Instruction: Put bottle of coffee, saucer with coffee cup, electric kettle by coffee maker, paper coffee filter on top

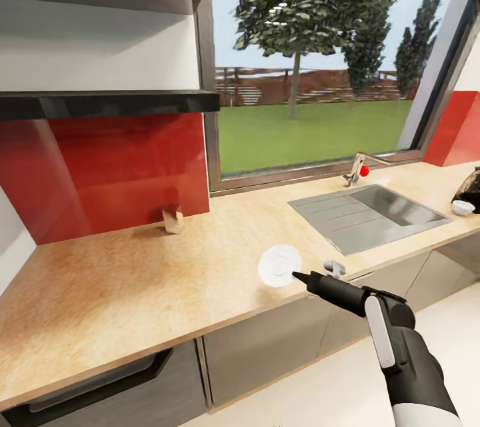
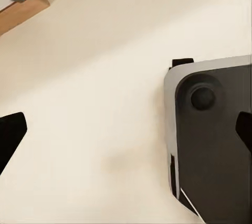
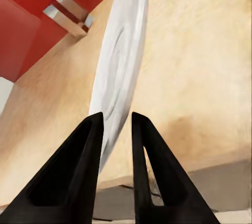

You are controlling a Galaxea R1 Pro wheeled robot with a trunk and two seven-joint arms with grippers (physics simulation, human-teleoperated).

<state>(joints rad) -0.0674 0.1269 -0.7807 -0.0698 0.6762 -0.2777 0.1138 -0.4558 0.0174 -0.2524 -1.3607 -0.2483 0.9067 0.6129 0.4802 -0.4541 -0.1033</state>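
The right pincer (image 3: 116, 129), clamped on the saucer (image 1: 279, 266) rim, should carry it on to the right, to the coffee maker, before setting it down.

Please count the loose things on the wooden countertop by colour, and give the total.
White: 1, a small object near the right edge.
Brown: 1, a small box by the red wall.
Black: 1, a dark item at the right edge.
Total: 3.

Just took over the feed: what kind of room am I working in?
A kitchen, by the look of it: a long wooden countertop with a steel sink and tap under a window, a red backsplash, and cabinet fronts below.
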